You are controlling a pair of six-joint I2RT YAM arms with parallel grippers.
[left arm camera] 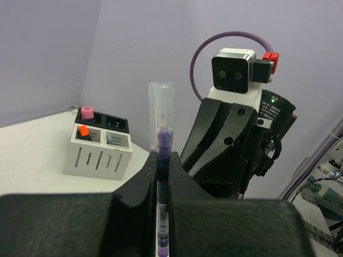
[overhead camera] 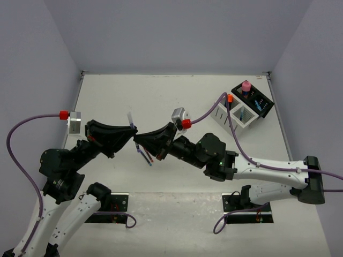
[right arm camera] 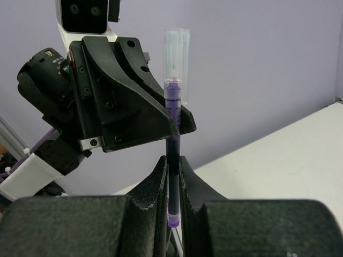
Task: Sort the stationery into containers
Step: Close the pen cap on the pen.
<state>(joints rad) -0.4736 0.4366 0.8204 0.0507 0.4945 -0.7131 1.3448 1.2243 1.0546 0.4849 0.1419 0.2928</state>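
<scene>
A purple pen with a clear cap (overhead camera: 129, 119) stands upright between both grippers over the middle of the table. My left gripper (overhead camera: 131, 134) is shut on its barrel (left arm camera: 162, 140), with the cap sticking out above the fingers. My right gripper (overhead camera: 139, 142) is shut on the same pen's lower end (right arm camera: 172, 209), just below the left fingers (right arm camera: 128, 110). A red and a blue pen (overhead camera: 147, 156) lie on the table under the grippers. The white container (overhead camera: 224, 113) holds an orange highlighter (overhead camera: 229, 98). The black container (overhead camera: 263, 103) holds the pink cylinder (overhead camera: 246, 85).
The two containers stand side by side at the far right of the table, the white one (left arm camera: 99, 158) in front of the black one (left arm camera: 115, 122) in the left wrist view. Purple cables loop off both wrists. Walls close the table at the back and sides.
</scene>
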